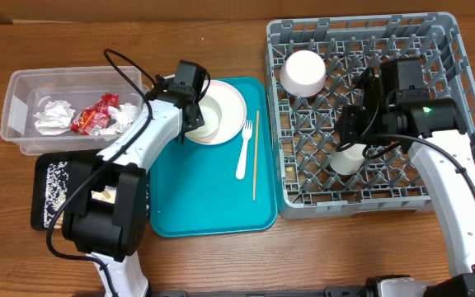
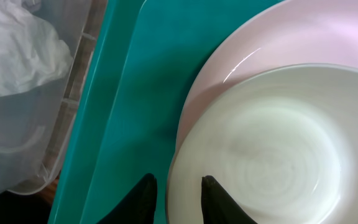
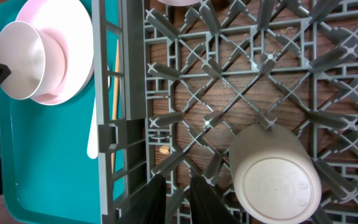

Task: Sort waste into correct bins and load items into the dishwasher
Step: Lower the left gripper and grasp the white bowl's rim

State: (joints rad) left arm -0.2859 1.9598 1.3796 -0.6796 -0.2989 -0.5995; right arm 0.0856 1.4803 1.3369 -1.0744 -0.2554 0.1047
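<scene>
From above, the clear tub (image 1: 16, 115) sits far left on the tabletop (image 1: 221, 264). It holds white napkins (image 1: 54, 115) and the red wrapper (image 1: 96, 114), because that is where dry trash goes. The black tray (image 1: 44, 210) near it has pale crumbs (image 1: 56, 186) in it, so it takes the food bits. The teal tray (image 1: 204, 206) in the middle has only dishes on it: a bowl (image 1: 213, 115) on a plate (image 1: 236, 103), a fork (image 1: 244, 148) and a chopstick (image 1: 256, 157). The dish rack (image 1: 448, 49) on the right already holds an upside-down bowl (image 1: 303, 73) and a cup (image 1: 346, 161). The left gripper (image 1: 195, 115) is at the left edge of the bowl on the plate. The right gripper (image 1: 355, 140) hangs over the cup.

The left wrist view shows why the left gripper (image 2: 178, 179) sits there. One finger is inside the bowl (image 2: 272, 155) and one is outside, so the rim is between them, ready for lifting. The gap is narrow. I cannot tell if it pinches the rim yet. The plate (image 2: 303, 37) lies under the bowl.

In the right wrist view, the right gripper (image 3: 178, 180) has its fingers close together with a small gap, and nothing is in it. The cup (image 3: 272, 177) stands mouth down between the pegs just to its right, so water could drain out. I think that cup is done and the bowl is the next thing for the rack (image 3: 260, 81).
</scene>
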